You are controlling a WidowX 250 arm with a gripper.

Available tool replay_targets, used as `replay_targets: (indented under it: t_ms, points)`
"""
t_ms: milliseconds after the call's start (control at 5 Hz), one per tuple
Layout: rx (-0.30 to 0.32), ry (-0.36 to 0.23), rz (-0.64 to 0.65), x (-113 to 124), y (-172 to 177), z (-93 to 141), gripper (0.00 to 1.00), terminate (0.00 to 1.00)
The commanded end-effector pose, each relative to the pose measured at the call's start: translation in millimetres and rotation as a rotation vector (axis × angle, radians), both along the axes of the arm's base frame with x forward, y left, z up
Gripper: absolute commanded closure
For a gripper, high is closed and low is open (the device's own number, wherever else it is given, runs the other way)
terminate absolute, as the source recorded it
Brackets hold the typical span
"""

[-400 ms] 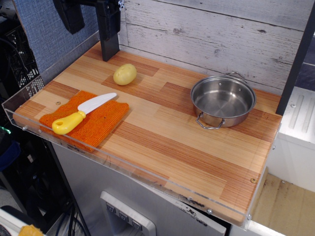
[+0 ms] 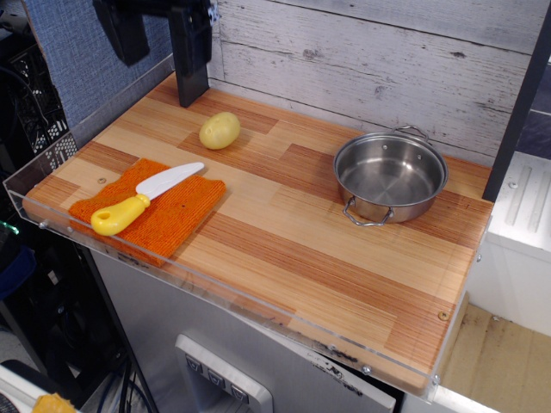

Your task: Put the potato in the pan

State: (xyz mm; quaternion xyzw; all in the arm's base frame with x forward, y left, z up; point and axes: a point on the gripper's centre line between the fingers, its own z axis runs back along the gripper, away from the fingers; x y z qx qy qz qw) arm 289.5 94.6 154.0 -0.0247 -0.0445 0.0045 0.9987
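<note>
The potato [image 2: 219, 131], a small pale-yellow oval lump, lies on the wooden table top [image 2: 284, 232] at the back left. The pan [image 2: 390, 176], a round shiny steel pot with two wire loop handles, stands empty at the back right. My gripper [image 2: 160, 79] is at the top left, behind and left of the potato, with its two black fingers [image 2: 190, 60] wide apart and nothing between them. The right finger's tip hangs well above the table surface, and the upper part of the gripper is cut off by the frame.
An orange cloth [image 2: 155, 211] lies at the front left with a white toy knife with a yellow handle [image 2: 142, 200] on it. A clear plastic rim [image 2: 215, 292] runs along the table's front and left edges. A wooden plank wall [image 2: 370, 60] stands behind.
</note>
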Motion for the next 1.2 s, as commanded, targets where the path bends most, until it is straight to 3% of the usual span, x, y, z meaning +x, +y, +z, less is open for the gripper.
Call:
replay_targets:
  t_ms: [0, 400, 800, 1000]
  points:
    - [-0.055, -0.045, 0.045, 41, 20, -17, 0.0, 0.0]
    - [-0.064, -0.041, 0.099, 73, 40, -37, 0.0, 0.0]
    - [-0.011, -0.01, 0.082, 74, 31, -55, 0.0, 0.0]
    - [0.053, 0.026, 0.098, 79, 33, -72, 0.0, 0.0]
